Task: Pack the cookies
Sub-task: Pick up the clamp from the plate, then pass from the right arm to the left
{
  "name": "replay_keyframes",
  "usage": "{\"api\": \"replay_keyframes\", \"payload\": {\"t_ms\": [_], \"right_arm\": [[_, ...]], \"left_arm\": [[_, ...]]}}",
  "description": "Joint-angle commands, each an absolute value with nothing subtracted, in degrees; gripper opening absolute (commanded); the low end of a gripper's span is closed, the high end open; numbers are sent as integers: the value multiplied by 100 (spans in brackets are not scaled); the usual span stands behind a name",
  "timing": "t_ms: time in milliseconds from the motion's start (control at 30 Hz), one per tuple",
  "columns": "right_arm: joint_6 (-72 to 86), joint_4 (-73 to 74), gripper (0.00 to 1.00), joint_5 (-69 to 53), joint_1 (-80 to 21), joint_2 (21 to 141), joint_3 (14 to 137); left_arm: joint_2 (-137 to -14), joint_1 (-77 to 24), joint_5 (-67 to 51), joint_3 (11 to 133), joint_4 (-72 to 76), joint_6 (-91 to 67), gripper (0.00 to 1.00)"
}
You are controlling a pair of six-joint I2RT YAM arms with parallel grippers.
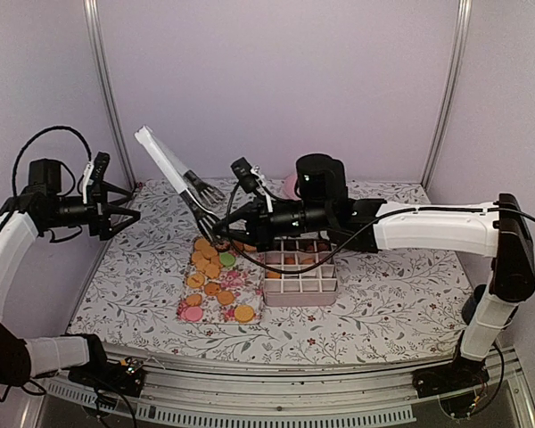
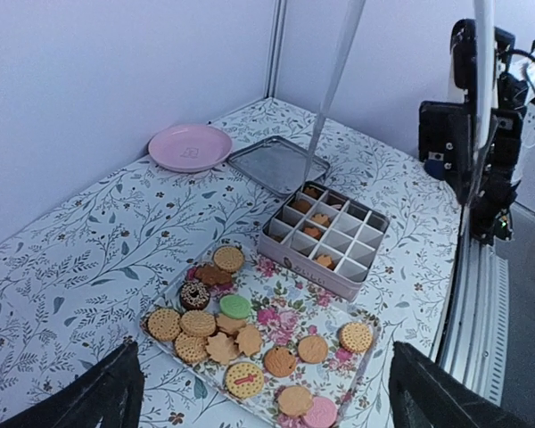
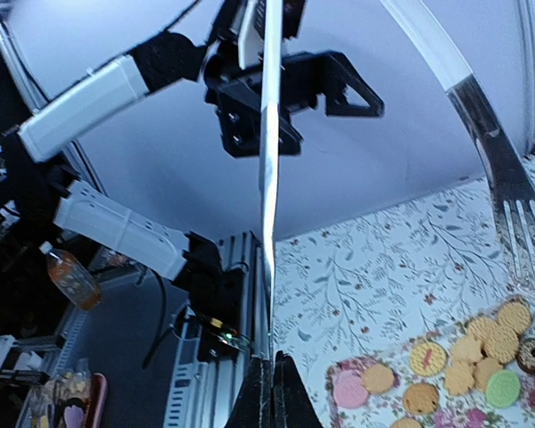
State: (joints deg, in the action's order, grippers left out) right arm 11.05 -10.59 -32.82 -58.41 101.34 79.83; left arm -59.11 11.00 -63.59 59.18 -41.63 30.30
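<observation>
1. The cookies [image 2: 197, 323] lie flat on a floral tray [image 2: 281, 301] towards the near side of the table [image 1: 392, 294]. Most are golden-orange, with a green, a dark brown and a pink piece among them.
2. More cookies sit in several cells of a divided box [image 2: 308, 267]. The box stands just beside the tray, on its right.
3. The right end effector [image 3: 269, 366] is fully closed on one thin metal blade of a pair of tongs [image 1: 165, 160]. It grips that blade only; the other blade, which ends in a fork, stands free.
4. This end effector sits above the far end of the tray. The forked tip hangs over the cookies there (contact with them cannot be determined).
5. The left end effector [image 1: 125, 214] has its fingers spread wide and holds nothing.
6. It is raised over the left edge of the table, well apart from the cookies and turned towards them. Its wrist view looks down on the tray.
7. A pink plate [image 2: 189, 147] and a flat metal lid [image 2: 276, 165] lie side by side on the far part of the table, beyond the box.
</observation>
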Motion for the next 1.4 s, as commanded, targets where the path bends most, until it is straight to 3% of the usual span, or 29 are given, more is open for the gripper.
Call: {"api": "replay_keyframes", "payload": {"t_ms": [0,233,500,833,900,1100,1367], "right_arm": [[2834,-3975,0,-4829,-5797,10327,7900],[5339,-7002,0,-5255,-5807,11311,8082],[5836,-7172,0,-5121,-5875,11626,8306],[5881,-7321,0,-4681,-6051,12080,8594],[5976,-7373,0,-4647,-6062,12176,8673],[5969,-7303,0,-4649,-6070,12199,8716],[6252,-7433,0,-4684,-6088,12504,9086]], "left_arm": [[-5816,706,-6630,5664,-4092,2817,96],[-5668,-107,-6055,5469,-3130,2059,90],[-5763,-194,-6141,5581,-2449,1190,74],[-5897,-314,-6582,5651,-1886,386,32],[-5897,-325,-6653,5634,-1877,352,32],[-5779,-327,-6822,5539,-2254,805,44],[-5932,-332,-6670,5559,-1758,510,28]]}}
